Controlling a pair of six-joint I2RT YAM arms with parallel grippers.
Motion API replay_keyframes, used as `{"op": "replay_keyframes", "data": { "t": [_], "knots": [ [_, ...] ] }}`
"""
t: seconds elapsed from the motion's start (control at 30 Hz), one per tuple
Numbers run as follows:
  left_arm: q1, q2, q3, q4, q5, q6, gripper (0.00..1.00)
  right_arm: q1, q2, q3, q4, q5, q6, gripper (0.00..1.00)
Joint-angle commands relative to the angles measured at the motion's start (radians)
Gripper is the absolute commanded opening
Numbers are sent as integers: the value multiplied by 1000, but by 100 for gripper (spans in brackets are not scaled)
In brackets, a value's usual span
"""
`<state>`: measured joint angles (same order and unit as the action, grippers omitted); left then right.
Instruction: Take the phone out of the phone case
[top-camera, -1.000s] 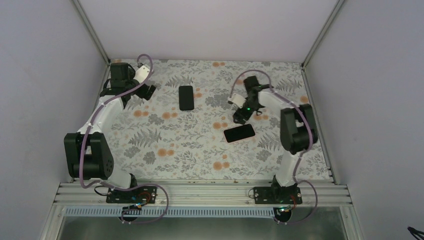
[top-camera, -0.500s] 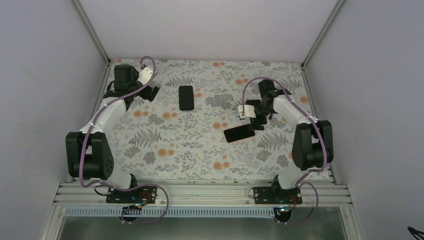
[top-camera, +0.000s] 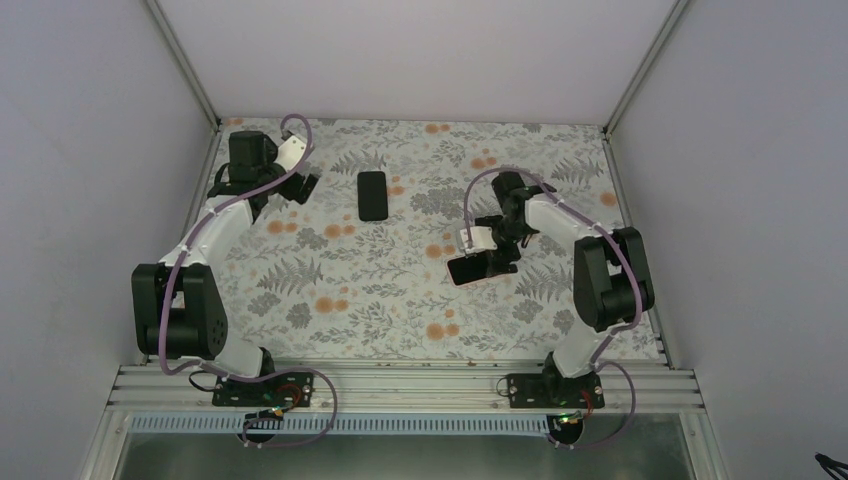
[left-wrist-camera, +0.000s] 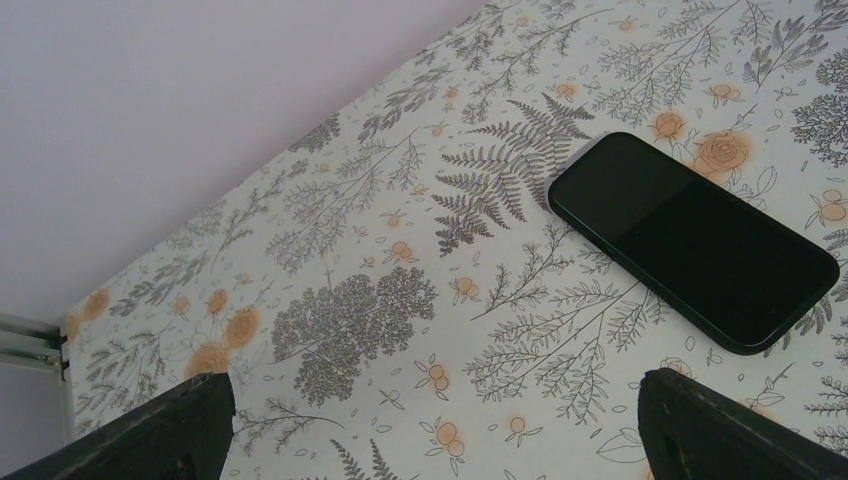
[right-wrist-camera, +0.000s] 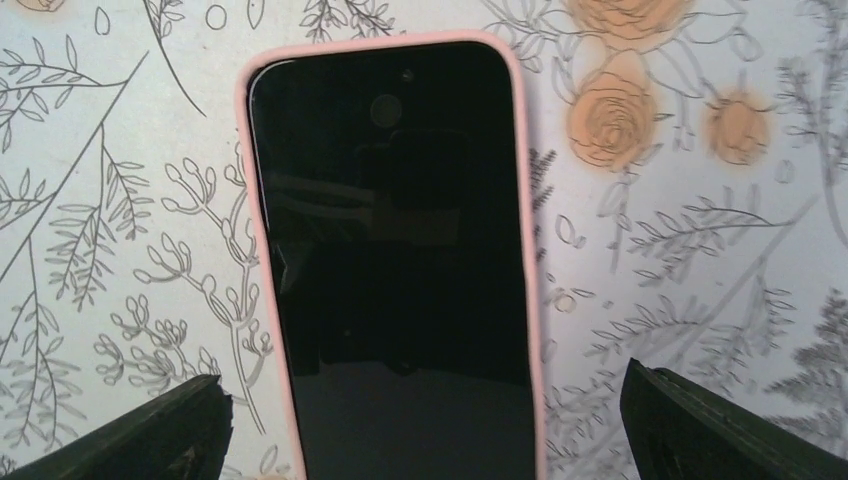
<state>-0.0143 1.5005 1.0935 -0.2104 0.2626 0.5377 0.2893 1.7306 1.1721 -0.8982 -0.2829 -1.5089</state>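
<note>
The pink phone case (right-wrist-camera: 380, 40) holds the phone (right-wrist-camera: 390, 250), screen up and dark. It lies flat directly under my right gripper (right-wrist-camera: 430, 425), whose fingers are spread wide to either side of it, not touching. My left gripper (left-wrist-camera: 430, 425) is likewise released, with a bare black phone (left-wrist-camera: 690, 240) ahead and to its right. Floral tablecloth (left-wrist-camera: 380, 300); plain lavender walls (top-camera: 400, 60).

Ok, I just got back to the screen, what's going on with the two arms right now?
The right gripper hovers open over the phone, fingers either side without touching. The phone lies face up on the floral table, not yet out of its pink case. The left gripper is open near a separate black phone at the far side, holding nothing.
</note>
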Motion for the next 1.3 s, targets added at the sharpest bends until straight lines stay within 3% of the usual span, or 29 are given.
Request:
{"op": "replay_keyframes", "data": {
  "t": [0.0,0.27,0.7,0.83,0.97,1.1,1.17,1.27],
  "knots": [
    [-4,-5,-8,32,-7,-8,100,19,-3,-67,106,32,90,100],
    [-6,-3,-16,43,12,-8,100,19,-19,-153,232,85,120,100],
    [-6,-14,-31,45,20,12,100,18,53,-139,225,132,122,100],
    [-12,-5,-10,20,45,26,100,18,45,-153,223,129,111,93],
    [-33,11,19,-12,59,36,100,19,45,-133,186,120,122,71],
    [-51,8,29,-5,63,32,100,18,31,-132,191,111,157,61],
    [-59,8,37,4,74,24,100,11,26,-117,188,83,189,60],
    [-73,28,67,-2,105,14,100,-2,6,-85,171,16,230,70]
  ]
}}
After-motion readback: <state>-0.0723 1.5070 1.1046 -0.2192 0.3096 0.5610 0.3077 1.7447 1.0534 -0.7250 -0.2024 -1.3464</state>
